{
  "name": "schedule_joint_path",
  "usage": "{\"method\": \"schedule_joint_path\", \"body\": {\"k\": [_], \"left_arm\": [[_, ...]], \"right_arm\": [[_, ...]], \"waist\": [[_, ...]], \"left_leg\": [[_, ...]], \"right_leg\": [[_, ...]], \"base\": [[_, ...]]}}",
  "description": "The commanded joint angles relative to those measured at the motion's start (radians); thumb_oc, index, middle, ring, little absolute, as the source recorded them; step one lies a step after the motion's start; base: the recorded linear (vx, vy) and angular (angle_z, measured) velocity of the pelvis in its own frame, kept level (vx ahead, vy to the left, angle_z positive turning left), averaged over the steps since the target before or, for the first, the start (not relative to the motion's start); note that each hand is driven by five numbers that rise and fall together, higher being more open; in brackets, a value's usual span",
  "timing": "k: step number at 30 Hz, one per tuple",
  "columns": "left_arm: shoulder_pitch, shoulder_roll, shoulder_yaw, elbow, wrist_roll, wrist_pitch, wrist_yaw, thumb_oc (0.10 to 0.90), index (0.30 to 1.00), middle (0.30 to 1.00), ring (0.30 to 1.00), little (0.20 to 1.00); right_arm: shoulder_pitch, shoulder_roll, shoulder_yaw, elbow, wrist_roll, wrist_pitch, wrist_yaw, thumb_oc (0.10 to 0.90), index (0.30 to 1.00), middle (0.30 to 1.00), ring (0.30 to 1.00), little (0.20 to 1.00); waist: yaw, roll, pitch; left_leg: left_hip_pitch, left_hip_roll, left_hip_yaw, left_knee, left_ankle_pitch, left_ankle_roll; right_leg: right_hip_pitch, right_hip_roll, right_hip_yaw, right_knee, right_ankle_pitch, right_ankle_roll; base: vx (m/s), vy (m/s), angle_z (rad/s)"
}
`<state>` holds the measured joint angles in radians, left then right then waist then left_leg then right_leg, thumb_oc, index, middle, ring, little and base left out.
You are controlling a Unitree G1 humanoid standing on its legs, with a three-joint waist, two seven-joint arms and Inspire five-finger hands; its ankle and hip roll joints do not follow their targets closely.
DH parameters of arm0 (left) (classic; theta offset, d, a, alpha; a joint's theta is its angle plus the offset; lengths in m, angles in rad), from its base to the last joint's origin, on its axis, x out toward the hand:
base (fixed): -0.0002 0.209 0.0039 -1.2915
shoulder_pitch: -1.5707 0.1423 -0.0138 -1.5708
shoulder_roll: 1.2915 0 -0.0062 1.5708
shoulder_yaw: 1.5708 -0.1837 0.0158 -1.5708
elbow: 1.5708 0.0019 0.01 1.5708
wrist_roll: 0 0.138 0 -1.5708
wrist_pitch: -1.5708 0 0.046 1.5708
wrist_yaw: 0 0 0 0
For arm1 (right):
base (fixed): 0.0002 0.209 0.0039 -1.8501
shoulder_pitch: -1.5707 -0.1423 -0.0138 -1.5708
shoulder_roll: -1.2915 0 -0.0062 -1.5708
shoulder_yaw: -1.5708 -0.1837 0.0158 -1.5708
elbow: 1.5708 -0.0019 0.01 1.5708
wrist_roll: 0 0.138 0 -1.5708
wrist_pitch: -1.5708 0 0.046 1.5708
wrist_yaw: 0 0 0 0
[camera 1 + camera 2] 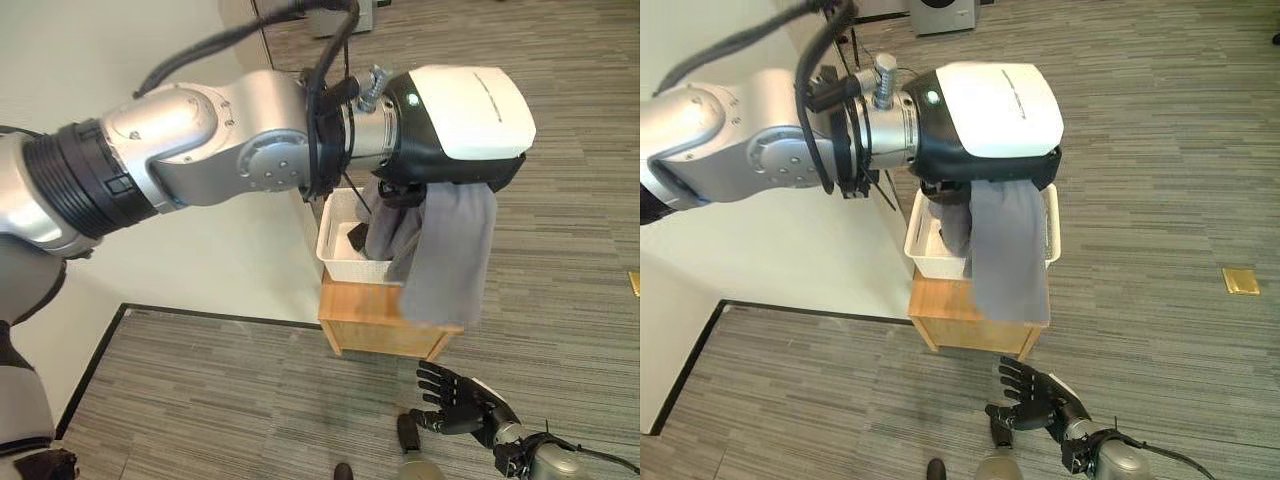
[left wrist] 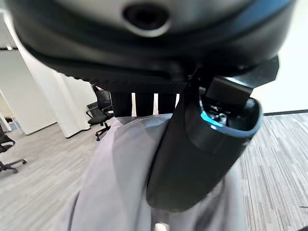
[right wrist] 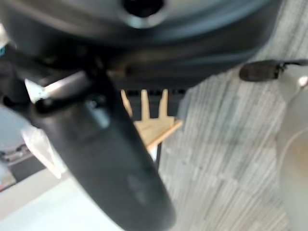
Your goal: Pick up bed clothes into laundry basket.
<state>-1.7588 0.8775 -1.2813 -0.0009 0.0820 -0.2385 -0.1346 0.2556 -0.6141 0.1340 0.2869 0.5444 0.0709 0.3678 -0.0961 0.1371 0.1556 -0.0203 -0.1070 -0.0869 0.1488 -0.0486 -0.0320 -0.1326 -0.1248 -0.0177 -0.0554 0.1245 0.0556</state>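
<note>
Grey bed cloth hangs in a long drape from the left robot hand in the upper middle of the left eye view, its lower edge falling in front of the wooden stand below. In the left wrist view the thumb presses down onto the grey fabric and the fingers curl behind it, so the left robot hand is closed around the cloth. Directly behind the drape sits the white laundry basket, at the centre of the frame, resting on a small wooden surface. A darker piece of cloth hangs beside the grey one, over the basket's rim; whether it is a separate item or a fold of the same piece cannot be told. Something dark lies inside the basket. The right robot hand is at the lower right of the frame, well above the striped grey carpet floor, fingers spread and relaxed, holding nothing. A white wall fills the upper left, and a small yellow square lies on the floor at the right edge
</note>
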Motion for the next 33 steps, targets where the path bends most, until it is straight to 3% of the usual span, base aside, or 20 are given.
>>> {"method": "schedule_joint_path", "body": {"k": [1, 2, 3, 4, 6, 8, 9, 10, 11, 12, 14, 15, 17, 18, 19, 20, 22, 24, 27, 33], "left_arm": [[-0.068, 0.004, 0.212, 0.156, 0.0, 0.057, 0.104, 0.4, 0.3, 0.3, 0.3, 0.3], [-0.079, 0.003, 0.204, 0.156, -0.011, 0.057, 0.102, 0.4, 0.3, 0.3, 0.3, 0.3], [-0.091, 0.01, 0.192, 0.151, -0.007, 0.056, 0.104, 0.4, 0.3, 0.3, 0.3, 0.3], [-0.107, 0.023, 0.175, 0.157, 0.008, 0.056, 0.108, 0.4, 0.3, 0.3, 0.3, 0.3], [-0.134, 0.033, 0.156, 0.157, 0.024, 0.065, 0.113, 0.4, 0.3, 0.3, 0.3, 0.3], [-0.154, 0.057, 0.149, 0.161, 0.041, 0.066, 0.125, 0.4, 0.3, 0.3, 0.3, 0.3], [-0.154, 0.058, 0.148, 0.161, 0.042, 0.066, 0.125, 0.4, 0.3, 0.3, 0.3, 0.3], [-0.145, 0.099, 0.153, 0.153, 0.068, 0.07, 0.136, 0.4, 0.3, 0.3, 0.3, 0.3], [-0.15, 0.124, 0.152, 0.136, 0.072, 0.073, 0.134, 0.4, 0.3, 0.3, 0.3, 0.3], [-0.15, 0.156, 0.146, 0.129, 0.072, 0.075, 0.126, 0.4, 0.3, 0.3, 0.3, 0.3], [-0.15, 0.169, 0.146, 0.113, 0.063, 0.08, 0.128, 0.4, 0.3, 0.3, 0.3, 0.3], [-0.161, 0.166, 0.144, 0.113, 0.055, 0.082, 0.129, 0.4, 0.3, 0.3, 0.3, 0.3], [-0.17, 0.181, 0.143, 0.118, 0.038, 0.081, 0.144, 0.4, 0.3, 0.3, 0.3, 0.3], [-0.185, 0.19, 0.131, 0.119, 0.035, 0.075, 0.151, 0.4, 0.3, 0.3, 0.3, 0.3], [-0.206, 0.196, 0.111, 0.129, 0.029, 0.072, 0.155, 0.4, 0.3, 0.3, 0.3, 0.3], [-0.224, 0.216, 0.085, 0.127, 0.04, 0.036, 0.206, 0.4, 0.3, 0.3, 0.3, 0.3], [-0.206, 0.204, 0.096, 0.117, -0.001, 0.047, 0.157, 0.4, 0.3, 0.3, 0.3, 0.3], [-0.193, 0.21, 0.109, 0.11, 0.016, 0.051, 0.16, 0.4, 0.3, 0.3, 0.3, 0.3], [-0.186, 0.227, 0.095, 0.104, -0.005, 0.052, 0.142, 0.4, 0.3, 0.3, 0.3, 0.3], [-0.183, 0.222, 0.088, 0.103, -0.037, 0.046, 0.131, 0.4, 0.3, 0.3, 0.3, 0.3]], "right_arm": [[0.006, -0.051, -0.05, -0.185, -0.002, -0.051, 0.044, 0.8, 0.9, 0.9, 0.9, 0.9], [0.006, -0.054, -0.055, -0.179, -0.017, -0.047, 0.031, 0.8, 0.9, 0.9, 0.9, 0.9], [0.009, -0.051, -0.061, -0.179, -0.021, -0.044, 0.028, 0.8, 0.9, 0.9, 0.9, 0.9], [0.004, -0.056, -0.066, -0.17, -0.026, -0.051, 0.014, 0.8, 0.9, 0.9, 0.9, 0.9], [-0.003, -0.045, -0.073, -0.17, -0.018, -0.059, 0.011, 0.8, 0.9, 0.9, 0.9, 0.9], [-0.02, -0.03, -0.063, -0.184, -0.008, -0.058, 0.009, 0.8, 0.9, 0.9, 0.9, 0.9], [-0.021, -0.03, -0.061, -0.184, -0.008, -0.058, 0.009, 0.8, 0.9, 0.9, 0.9, 0.9], [-0.069, -0.006, -0.028, -0.165, -0.01, -0.062, -0.001, 0.8, 0.9, 0.9, 0.9, 0.9], [-0.103, 0.009, -0.006, -0.151, -0.017, -0.064, -0.006, 0.8, 0.9, 0.9, 0.9, 0.9], [-0.146, 0.02, 0.028, -0.153, -0.025, -0.06, 0.001, 0.8, 0.9, 0.9, 0.9, 0.9], [-0.188, 0.027, 0.065, -0.137, -0.053, -0.058, 0.004, 0.8, 0.9, 0.9, 0.9, 0.9], [-0.195, 0.031, 0.072, -0.133, -0.064, -0.053, 0.005, 0.8, 0.9, 0.9, 0.9, 0.9], [-0.216, 0.038, 0.086, -0.121, -0.071, -0.047, -0.003, 0.8, 0.9, 0.9, 0.9, 0.9], [-0.222, 0.042, 0.09, -0.114, -0.065, -0.046, -0.004, 0.8, 0.9, 0.9, 0.9, 0.9], [-0.228, 0.039, 0.094, -0.104, -0.069, -0.043, -0.002, 0.8, 0.9, 0.9, 0.9, 0.9], [-0.212, 0.014, 0.097, -0.1, -0.105, -0.062, 0.003, 0.8, 0.9, 0.9, 0.9, 0.9], [-0.213, 0.037, 0.09, -0.084, -0.072, -0.037, -0.001, 0.8, 0.9, 0.9, 0.9, 0.9], [-0.206, 0.03, 0.094, -0.086, -0.068, -0.036, 0.001, 0.8, 0.9, 0.9, 0.9, 0.9], [-0.141, 0.016, 0.068, -0.092, -0.047, -0.03, 0.027, 0.8, 0.9, 0.9, 0.9, 0.9], [-0.069, 0.011, 0.029, -0.077, -0.032, -0.033, 0.025, 0.8, 0.9, 0.9, 0.9, 0.9]], "waist": [[0.039, -0.087, 0.039], [0.045, -0.074, 0.036], [0.059, -0.079, 0.028], [0.079, -0.076, 0.025], [0.088, -0.082, 0.019], [0.105, -0.082, -0.007], [0.105, -0.083, -0.005], [0.132, -0.098, -0.028], [0.151, -0.095, -0.034], [0.183, -0.092, -0.036], [0.178, -0.055, -0.018], [0.164, -0.04, -0.014], [0.141, -0.032, -0.005], [0.135, -0.03, -0.006], [0.125, -0.03, -0.009], [0.123, -0.05, -0.007], [0.125, -0.06, -0.025], [0.131, -0.062, -0.032], [0.146, -0.065, -0.075], [0.142, -0.059, -0.098]], "left_leg": [[-0.257, 0.051, -0.053, 0.277, 0.19, -0.093], [-0.3, 0.058, -0.037, 0.186, 0.187, -0.086], [-0.298, 0.057, -0.012, 0.117, 0.175, -0.08], [-0.35, 0.054, 0.016, 0.015, 0.211, -0.073], [-0.361, 0.039, 0.064, -0.002, 0.229, -0.067], [-0.317, 0.028, 0.044, 0.01, 0.188, -0.032], [-0.315, 0.028, 0.045, 0.01, 0.185, -0.031], [-0.275, 0.022, 0.058, 0.024, 0.129, 0.003], [-0.225, 0.035, 0.07, -0.007, 0.118, 0.022], [-0.181, 0.036, 0.077, -0.027, 0.1, 0.05], [-0.101, 0.058, 0.051, -0.071, 0.089, 0.069], [-0.069, 0.067, 0.04, -0.092, 0.086, 0.07], [-0.014, 0.081, 0.032, -0.138, 0.079, 0.059], [0.007, 0.078, 0.013, -0.162, 0.073, 0.048], [0.018, 0.074, -0.007, -0.174, 0.069, 0.041], [0.024, 0.051, -0.041, -0.164, 0.052, 0.037], [0.014, 0.052, -0.049, -0.163, 0.058, 0.028], [0.023, 0.055, -0.047, -0.177, 0.058, 0.028], [0.013, 0.066, -0.069, -0.22, 0.08, 0.014], [-0.008, 0.06, -0.099, -0.236, 0.098, -0.002]], "right_leg": [[0.253, -0.01, -0.029, 0.001, -0.194, 0.043], [0.275, 0.004, -0.025, -0.004, -0.216, 0.042], [0.298, 0.0, -0.019, -0.012, -0.228, 0.044], [0.325, 0.011, -0.005, -0.024, -0.238, 0.044], [0.336, 0.022, -0.012, -0.027, -0.237, 0.046], [0.327, 0.027, -0.004, 0.015, -0.273, 0.046], [0.327, 0.026, -0.002, 0.019, -0.277, 0.046], [0.325, 0.012, -0.011, 0.13, -0.314, 0.065], [0.293, 0.016, -0.009, 0.192, -0.302, 0.085], [0.244, -0.006, -0.034, 0.339, -0.264, 0.119], [0.101, -0.029, -0.062, 0.546, -0.185, 0.156], [0.053, -0.04, -0.067, 0.564, -0.174, 0.153], [-0.015, -0.088, -0.09, 0.506, -0.17, 0.143], [-0.038, -0.091, -0.085, 0.412, -0.171, 0.141], [-0.031, -0.088, -0.067, 0.338, -0.159, 0.143], [0.001, -0.06, -0.015, 0.239, -0.163, 0.14], [0.058, -0.045, 0.017, 0.187, -0.182, 0.138], [0.073, -0.047, 0.014, 0.162, -0.172, 0.132], [0.168, -0.029, -0.044, 0.031, -0.155, 0.117], [0.208, -0.012, -0.083, -0.032, -0.153, 0.104]], "base": [[0.13, -0.03, -0.09], [0.26, -0.052, -0.18], [0.39, -0.022, -0.41], [0.33, -0.048, -0.38], [0.2, -0.06, -0.22], [0.16, -0.02, 0.15], [0.31, 0.062, 0.0], [0.29, 0.084, -0.34], [0.4, 0.125, -0.63], [0.23, 0.093, -0.71], [0.2, 0.08, -0.9], [0.18, 0.035, -0.29], [0.19, -0.066, 0.17], [0.23, -0.146, 0.21], [0.32, -0.178, 0.4], [0.23, -0.11, 0.39], [0.12, -0.099, 0.52], [0.08, -0.106, 0.4], [0.06, -0.129, 0.03], [0.0, -0.045, 0.29]]}}
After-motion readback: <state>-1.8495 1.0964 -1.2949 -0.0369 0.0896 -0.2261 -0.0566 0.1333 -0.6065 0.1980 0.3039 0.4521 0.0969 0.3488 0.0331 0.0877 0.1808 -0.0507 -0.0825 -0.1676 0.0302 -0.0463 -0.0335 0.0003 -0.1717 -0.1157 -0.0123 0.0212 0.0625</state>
